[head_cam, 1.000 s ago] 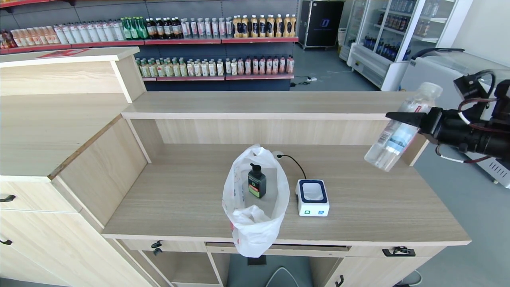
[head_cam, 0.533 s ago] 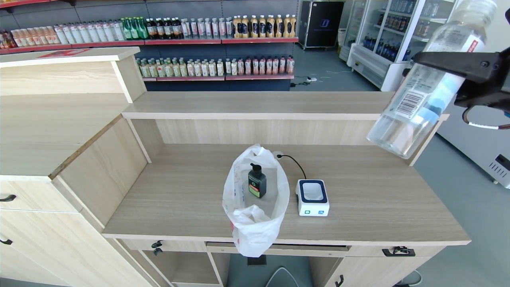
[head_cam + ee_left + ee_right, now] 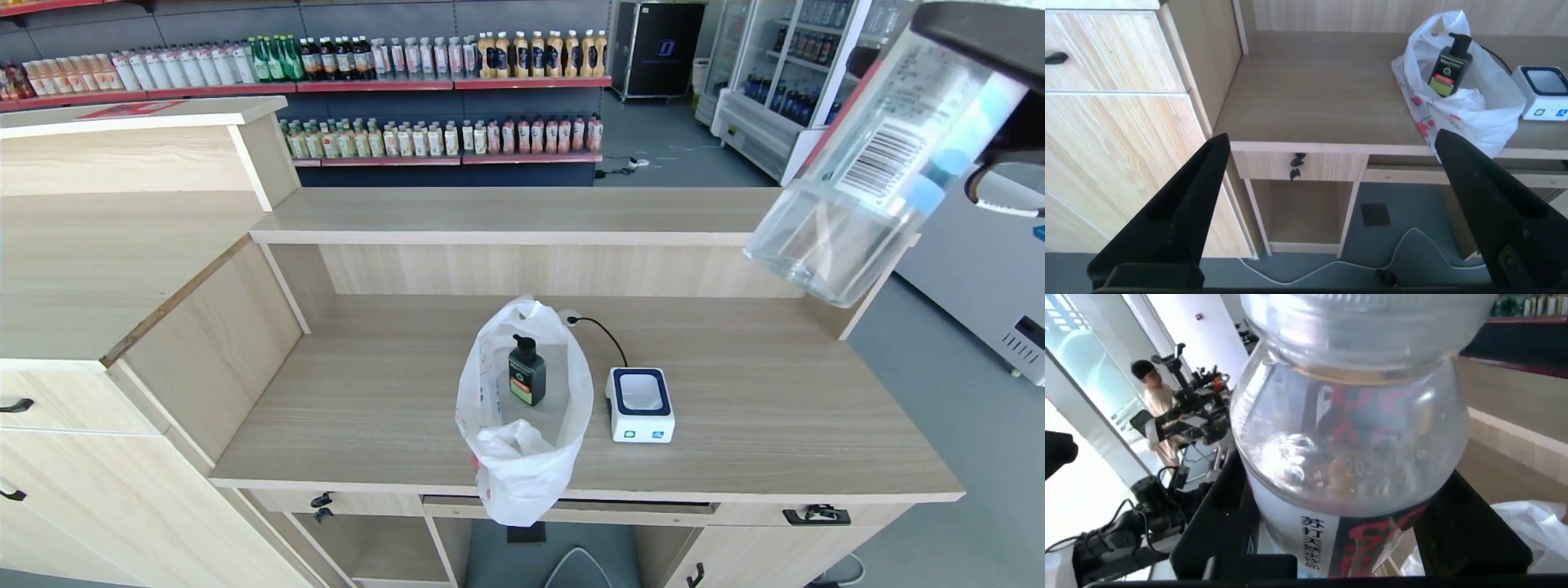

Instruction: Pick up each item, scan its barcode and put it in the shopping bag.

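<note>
Light wood table (image 3: 735, 408), wide, raised ledge along the back. On it, middle, near front edge: white plastic shopping bag (image 3: 522, 457), mouth open, lower part drooping over the table edge. High over the table's right end, well apart from the bag: clear water bottle (image 3: 849, 220), tilted, base down toward the table, barcode facing the head camera. Clamped round its labelled middle: right tool (image 3: 963, 77), one finger on each side. Off the table's front left corner, well apart from the bag: left tool (image 3: 1331, 220), fingers spread wide, nothing between them. Just beside the bag on its right: white scanner (image 3: 642, 404), blue-rimmed window up, cable running back. Inside the bag, upright: dark pump bottle (image 3: 526, 376).
</note>
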Available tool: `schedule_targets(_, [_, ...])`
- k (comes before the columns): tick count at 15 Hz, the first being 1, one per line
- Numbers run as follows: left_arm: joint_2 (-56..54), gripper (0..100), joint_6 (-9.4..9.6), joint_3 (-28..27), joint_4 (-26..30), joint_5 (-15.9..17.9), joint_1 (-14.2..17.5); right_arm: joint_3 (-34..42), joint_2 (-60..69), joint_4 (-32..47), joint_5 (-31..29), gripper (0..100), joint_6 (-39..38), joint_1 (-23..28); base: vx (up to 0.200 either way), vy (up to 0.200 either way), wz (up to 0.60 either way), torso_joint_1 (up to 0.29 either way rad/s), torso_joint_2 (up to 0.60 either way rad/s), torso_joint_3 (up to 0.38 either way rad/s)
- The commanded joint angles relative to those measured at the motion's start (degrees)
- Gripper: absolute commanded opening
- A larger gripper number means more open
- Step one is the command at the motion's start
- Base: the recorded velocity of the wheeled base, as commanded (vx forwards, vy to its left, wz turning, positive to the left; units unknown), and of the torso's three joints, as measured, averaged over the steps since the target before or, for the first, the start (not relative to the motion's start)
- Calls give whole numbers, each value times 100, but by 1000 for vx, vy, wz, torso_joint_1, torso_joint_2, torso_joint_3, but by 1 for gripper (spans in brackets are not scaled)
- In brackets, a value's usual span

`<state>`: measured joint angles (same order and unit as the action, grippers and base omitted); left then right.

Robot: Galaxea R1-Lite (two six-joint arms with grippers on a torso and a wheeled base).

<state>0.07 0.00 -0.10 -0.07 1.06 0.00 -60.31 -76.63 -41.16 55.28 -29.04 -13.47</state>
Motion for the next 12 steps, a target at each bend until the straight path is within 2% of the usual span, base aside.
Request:
schedule_targets(1, [1, 100, 0, 10, -1, -1, 0, 80, -80, -200, 105, 0, -41, -182, 0, 0, 0, 0, 0, 0])
schedule_targets(5, [1, 100, 0, 1, -1, -1, 0, 617, -36, -912, 132, 0, -111, -437, 0, 0, 0, 0, 0, 0])
schedule_targets(8, [1, 100, 0, 1, -1, -1, 0, 757, 78, -938, 141, 0, -550, -648, 0, 0, 0, 0, 0, 0])
schedule_targets(12, [1, 100, 0, 1, -1, -1, 0, 766, 140, -929, 343, 0, -621, -1000, 0, 0, 0, 0, 0, 0])
